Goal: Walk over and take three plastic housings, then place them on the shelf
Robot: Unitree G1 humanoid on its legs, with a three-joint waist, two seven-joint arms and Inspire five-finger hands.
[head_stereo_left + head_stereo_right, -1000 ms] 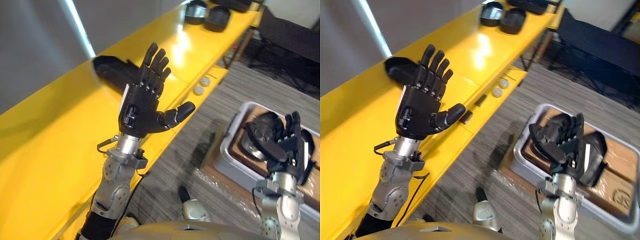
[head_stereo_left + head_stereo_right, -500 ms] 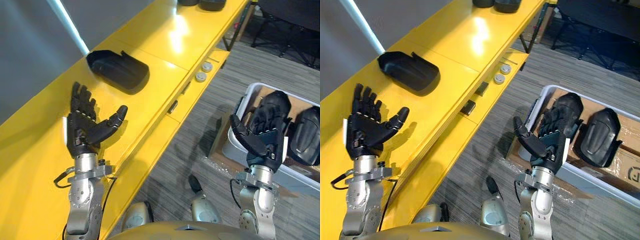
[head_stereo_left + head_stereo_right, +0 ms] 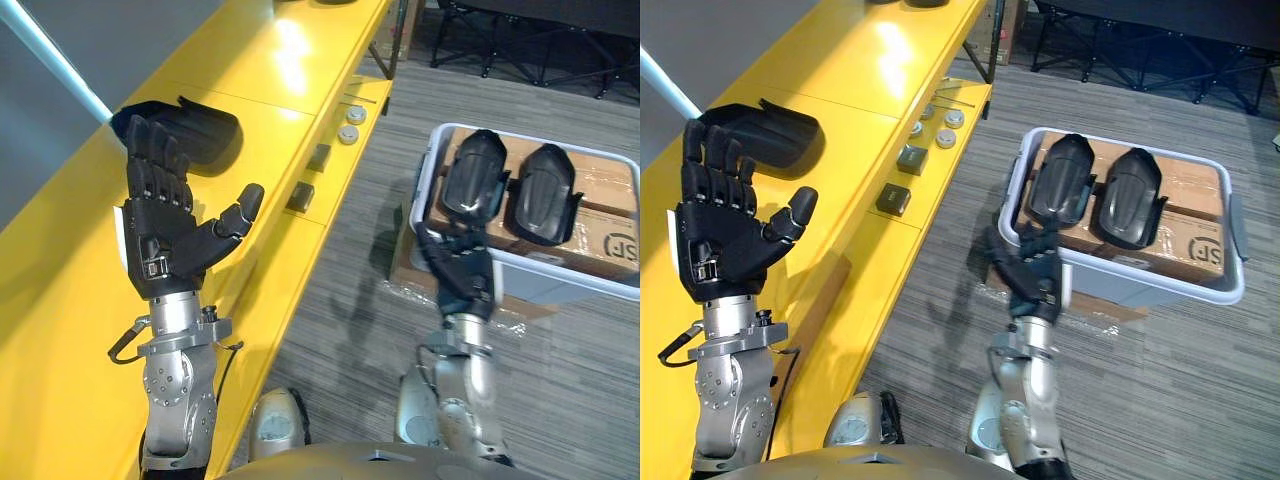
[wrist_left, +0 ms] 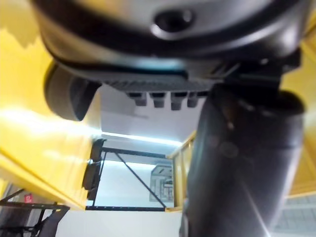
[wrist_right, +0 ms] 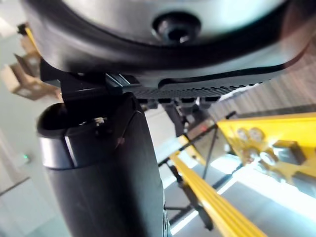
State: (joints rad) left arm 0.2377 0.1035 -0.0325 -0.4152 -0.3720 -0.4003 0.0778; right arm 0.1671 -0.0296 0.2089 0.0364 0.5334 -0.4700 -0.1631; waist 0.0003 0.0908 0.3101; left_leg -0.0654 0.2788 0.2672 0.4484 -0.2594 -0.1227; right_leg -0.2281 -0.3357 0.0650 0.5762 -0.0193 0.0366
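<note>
- Black plastic housings (image 3: 1060, 190), two side by side, are being contained in a grey bin (image 3: 1140, 285).
- Third housing (image 3: 775, 135) is being borne by the yellow shelf (image 3: 870, 60).
- Left hand (image 3: 725, 245) above the shelf and right hand (image 3: 1035, 280) beside the bin are being held spread, empty.

A grey plastic bin (image 3: 1160, 283) sits low on the striped grey carpet (image 3: 1160, 400). Brown cardboard (image 3: 1188, 205) lines its inside, and another brown piece (image 3: 1110, 308) shows under its near edge. To the left of the bin two round silver caps (image 3: 937, 138) lie just beside each other, and near them two dark square blocks (image 3: 892, 198). Black metal frame legs (image 3: 1120, 50) stand beyond the bin
</note>
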